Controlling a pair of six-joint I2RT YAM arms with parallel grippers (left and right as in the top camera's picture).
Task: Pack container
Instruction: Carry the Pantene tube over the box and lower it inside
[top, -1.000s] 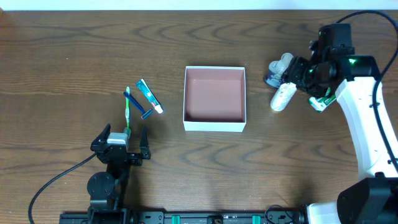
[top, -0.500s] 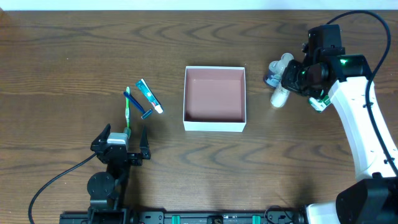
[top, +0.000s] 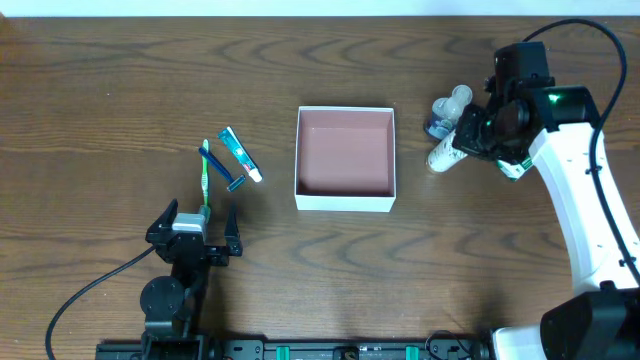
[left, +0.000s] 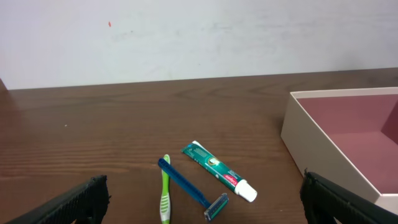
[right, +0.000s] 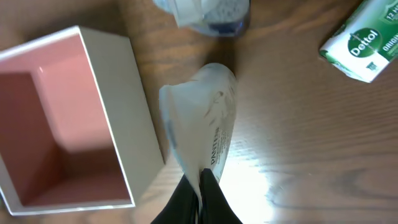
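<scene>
Pinching a white tube by its flat end, the right gripper begins what looks like the first pick for the container.

The jaws are together on the tube's crimped tail, and the tube points toward the box's right wall, just beside it. The box sits mid-table, its pink floor bare. The next move likely calls for lifting the tube over that wall and carrying it left before letting go. At near left, the left gripper rests with fingers spread wide, holding nothing, near a toothbrush, razor and toothpaste. A small clear bottle stands just beyond the tube. A green soap box is cut off at the frame edge. Whether the tube has left the table cannot be told.
</scene>
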